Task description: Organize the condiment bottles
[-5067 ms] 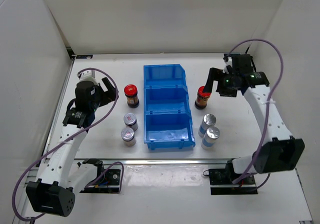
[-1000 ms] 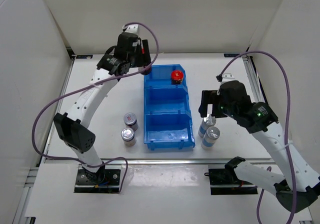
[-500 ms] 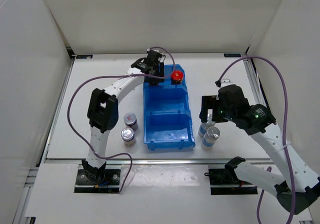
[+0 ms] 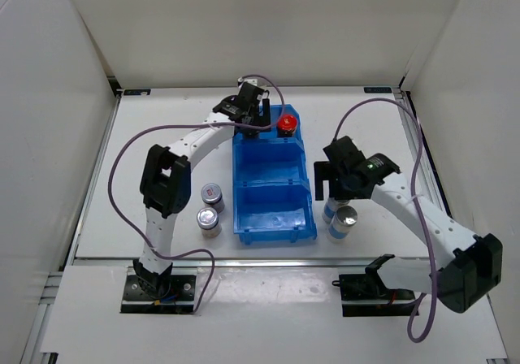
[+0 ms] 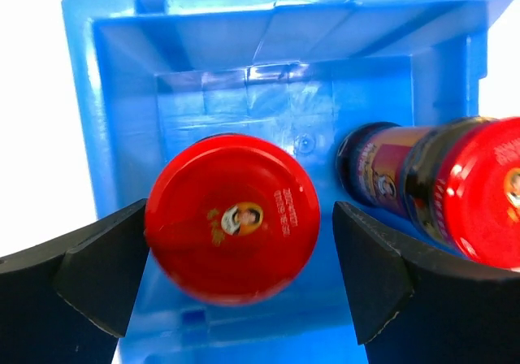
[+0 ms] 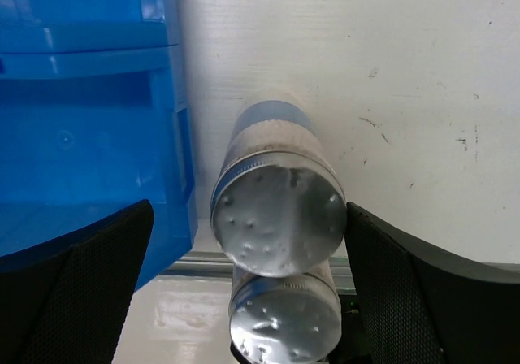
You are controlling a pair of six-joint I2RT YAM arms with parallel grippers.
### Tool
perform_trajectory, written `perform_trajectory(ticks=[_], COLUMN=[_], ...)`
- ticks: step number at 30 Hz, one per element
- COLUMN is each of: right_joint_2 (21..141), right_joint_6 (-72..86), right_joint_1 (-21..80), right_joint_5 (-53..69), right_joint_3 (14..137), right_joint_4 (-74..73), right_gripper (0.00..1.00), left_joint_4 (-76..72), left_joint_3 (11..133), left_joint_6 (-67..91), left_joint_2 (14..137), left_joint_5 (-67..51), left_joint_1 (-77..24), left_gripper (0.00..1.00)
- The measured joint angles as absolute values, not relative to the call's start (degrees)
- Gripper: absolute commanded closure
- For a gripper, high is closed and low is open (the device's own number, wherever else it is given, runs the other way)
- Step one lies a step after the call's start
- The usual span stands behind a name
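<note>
Left arm (image 4: 185, 143): base at lower left, upper link rising to an elbow at mid-left, forearm reaching up-right to upper centre of the top view. Left tool (image 4: 253, 117) points down, jaws spread. Left fingers (image 5: 85, 279) sit at the lower corners of the wrist view.

Right arm (image 4: 422, 218): base at lower right, elbow folded at far right, forearm running up-left. Right tool (image 4: 333, 187) sits right of centre and points down, jaws wide apart. Right fingers (image 6: 77, 299) sit at the lower corners.

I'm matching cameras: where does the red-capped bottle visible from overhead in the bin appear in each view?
Top external: red-capped bottle, far compartment, right side.
Left wrist: same bottle, right edge, cut off.
Right wrist: not in it.
Shared landmark: blue bin, in all three.
</note>
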State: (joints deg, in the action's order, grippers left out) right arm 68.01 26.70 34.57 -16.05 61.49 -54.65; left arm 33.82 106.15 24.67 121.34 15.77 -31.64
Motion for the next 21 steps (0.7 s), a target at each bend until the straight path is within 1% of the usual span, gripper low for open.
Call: perform_trajectory(ticks=[5,7,9,10,12,13,15,16,18,19,20,21], right_joint_2=[71.3,72.8,74.0,74.5,75.7,76.3,77.3,77.5,77.6,77.6,77.6,77.6], right_joint_6=[27.0,27.2,27.4,27.5,27.7,27.9,28.2,28.4,29.3,29.6,29.8,29.9], right_joint_1=[34.0,33.3,32.4,32.0,31.2,30.9,30.6,30.6,30.5,30.5,30.6,30.8], right_joint_5=[-16.6,-16.9,-17.0,-17.0,-17.0,-17.0,-17.5,-17.8,-18.2,-18.5,-19.1,-19.9], right_joint_3=[60.9,60.8,60.1,60.0,59.4,59.3,59.2,59.1,59.1,59.2,59.2,59.5], right_joint_4=[-52.9,-52.1,-50.7,-50.5,-49.7,-49.5,-49.4,-49.4,-49.3,-49.4,-49.5,-50.0], right_gripper=[0.0,0.0,0.04,0.1,0.19,0.28,0.38,0.51,0.66,0.79,0.83,0.85], left_joint_4=[34.5,35.3,34.9,34.8,33.5,33.3,32.1,31.7,31.8,31.7,32.2,32.8], left_joint_3=[104.3,102.8,100.6,98.5,93.5,91.4,84.6,81.3,74.4,70.9,67.6,64.7], left_joint_6=[23.0,21.8,20.4,19.7,18.8,18.3,18.0,17.8,17.6,17.6,17.5,17.5], left_joint_2=[115.9,110.8,103.7,99.1,88.9,85.2,74.4,70.2,62.8,60.2,58.3,57.3], left_joint_5=[15.7,15.7,15.7,15.8,16.6,17.5,18.6,19.4,21.2,22.0,22.6,23.1], left_joint_1=[-31.6,-31.6,-31.6,-31.6,-31.6,-31.6,-31.0,-30.5,-29.0,-28.1,-27.3,-27.0], left_gripper=[0.0,0.0,0.0,0.0,0.0,0.0,0.0,0.0,0.0,0.0,0.0,0.0])
